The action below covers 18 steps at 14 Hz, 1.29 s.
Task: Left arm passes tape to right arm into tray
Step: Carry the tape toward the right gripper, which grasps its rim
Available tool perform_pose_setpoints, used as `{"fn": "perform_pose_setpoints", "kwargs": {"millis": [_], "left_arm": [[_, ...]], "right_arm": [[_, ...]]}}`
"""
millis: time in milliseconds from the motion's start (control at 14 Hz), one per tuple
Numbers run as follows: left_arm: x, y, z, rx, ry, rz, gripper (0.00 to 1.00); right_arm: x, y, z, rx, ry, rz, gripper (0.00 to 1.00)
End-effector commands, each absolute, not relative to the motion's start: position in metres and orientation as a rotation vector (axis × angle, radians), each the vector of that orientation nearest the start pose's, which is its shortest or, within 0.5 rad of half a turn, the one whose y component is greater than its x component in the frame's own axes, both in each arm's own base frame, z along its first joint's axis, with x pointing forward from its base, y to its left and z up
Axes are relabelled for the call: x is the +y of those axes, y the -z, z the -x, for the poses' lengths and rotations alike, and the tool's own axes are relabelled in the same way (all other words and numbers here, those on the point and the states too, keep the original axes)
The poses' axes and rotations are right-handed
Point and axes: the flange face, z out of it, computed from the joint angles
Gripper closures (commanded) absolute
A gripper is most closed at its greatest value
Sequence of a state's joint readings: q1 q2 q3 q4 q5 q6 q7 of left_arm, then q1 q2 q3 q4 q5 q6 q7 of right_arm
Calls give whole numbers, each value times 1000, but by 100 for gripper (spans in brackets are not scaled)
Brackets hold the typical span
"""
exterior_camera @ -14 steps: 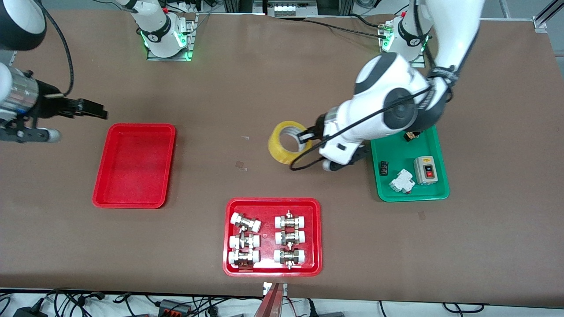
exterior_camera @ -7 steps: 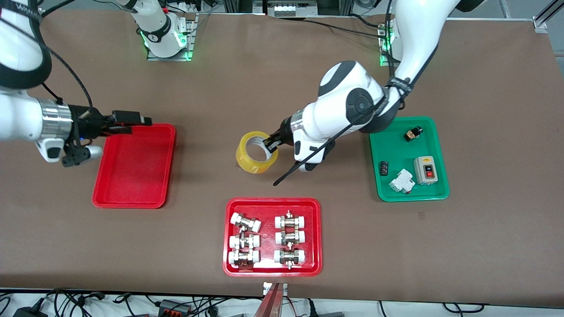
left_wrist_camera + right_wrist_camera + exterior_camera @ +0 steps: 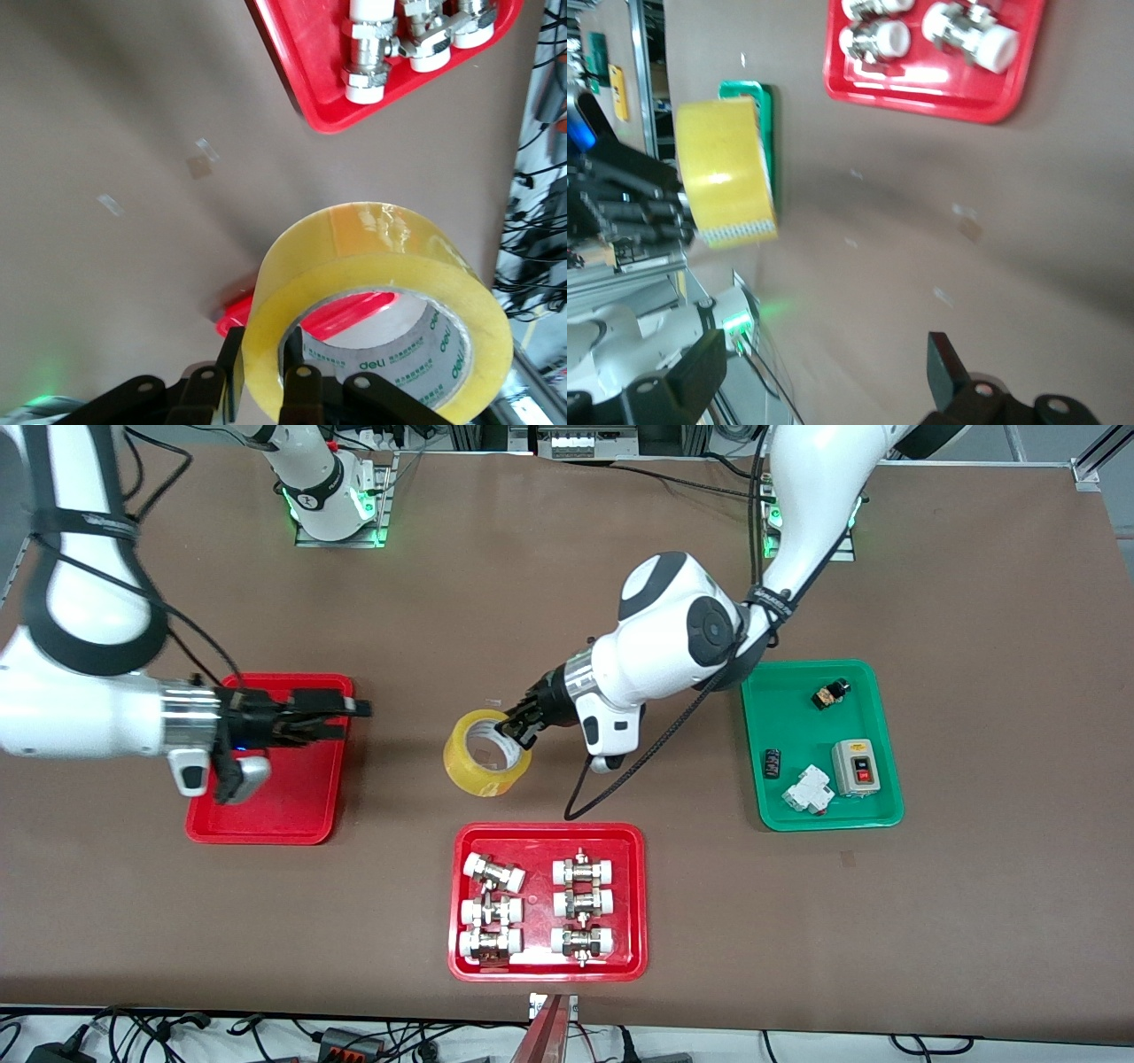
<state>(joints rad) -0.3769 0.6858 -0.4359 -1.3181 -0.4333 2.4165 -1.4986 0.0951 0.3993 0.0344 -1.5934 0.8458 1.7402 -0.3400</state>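
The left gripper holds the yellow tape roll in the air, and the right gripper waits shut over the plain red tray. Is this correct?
Not quite: the right gripper is open, as the right wrist view shows, its fingers standing wide apart. The rest holds: the left gripper holds the tape, and the right one is over the plain red tray.

This is a robotics lab or test bench rather than a home or shop. A wide table (image 3: 974, 921) covered in plain brown matting carries two white Franka arms bolted to metal base plates with green status lights glowing at their feet (image 3: 335, 509). Aluminium framing and bundled cables run along the table's edges, and power strips and adapters (image 3: 345, 1041) lie tangled below the edge nearest the front camera. The goods laid out are industrial samples sorted into plastic trays: a red tray of white-capped metal pipe fittings (image 3: 547, 957), and a green tray (image 3: 797, 815) holding a push-button switch box (image 3: 856, 767) and a circuit breaker (image 3: 808, 789).
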Motion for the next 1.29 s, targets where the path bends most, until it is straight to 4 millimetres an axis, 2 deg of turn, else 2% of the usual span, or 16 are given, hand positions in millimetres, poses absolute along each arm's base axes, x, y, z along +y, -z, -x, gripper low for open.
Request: {"fn": "perform_pose_setpoints", "kwargs": {"millis": [0,71,286,571,786,1071,1143,1214], "left_arm": [[-509,-414,-588,1312,477,-2013,96],[-510,-414,-588,1330,474,-1994,96],[-510,-411,-588,1336,476,-1995,95],[-511,-409,-586,1339,481,-1998,95],[-514,-407,-584,1336,484,-2004,94],[-514,-405,-584,1339,486,-2005,94],[-515,-405,-583,1337,488,-2005,94],[-514,-404,-584,1340,487,-2005,94]], "right_arm": [[189,-410,-636,-246,-108,2259,0],[195,-403,-638,-238,-94,2267,0],[213,-398,-638,-224,-79,2245,0],[218,-383,-646,-192,-40,2266,0],[231,-388,-647,-138,0,2218,0],[242,-384,-650,-92,50,2210,0],[242,-383,-650,-100,54,2210,6],[241,-383,-650,-99,53,2210,29]]}}
